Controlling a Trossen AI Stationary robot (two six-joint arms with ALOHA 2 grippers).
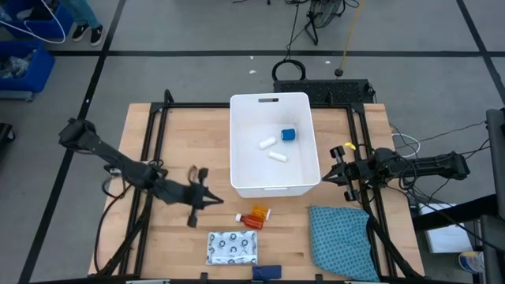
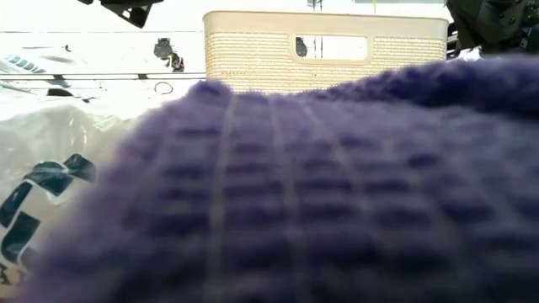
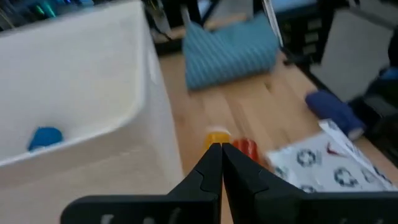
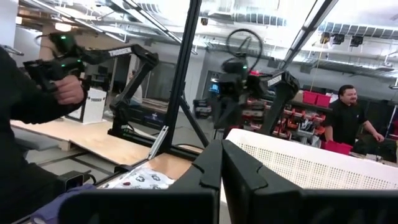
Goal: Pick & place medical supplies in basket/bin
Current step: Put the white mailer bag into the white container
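The left end effector (image 1: 211, 199) hovers left of centre in the high view with its fingers pinched together on nothing, pointing toward the orange pill bottles (image 1: 256, 215) lying just beyond it on the pale wooden surface (image 1: 177, 150). The right end effector (image 1: 338, 166) waits at centre right beside the tub, likewise closed and empty. Risk: smooth round bottles may roll if nudged by closed fingers, so they must spread first. The white basket (image 1: 237, 142), perforated with rounded corners, sits at centre holding a small blue cube (image 1: 289, 134) and two white rolls (image 1: 267, 143). Below lie a crinkly patterned flat packet (image 1: 233, 247), a dark blue bar (image 1: 267, 271) and soft teal cloth (image 1: 341, 241).
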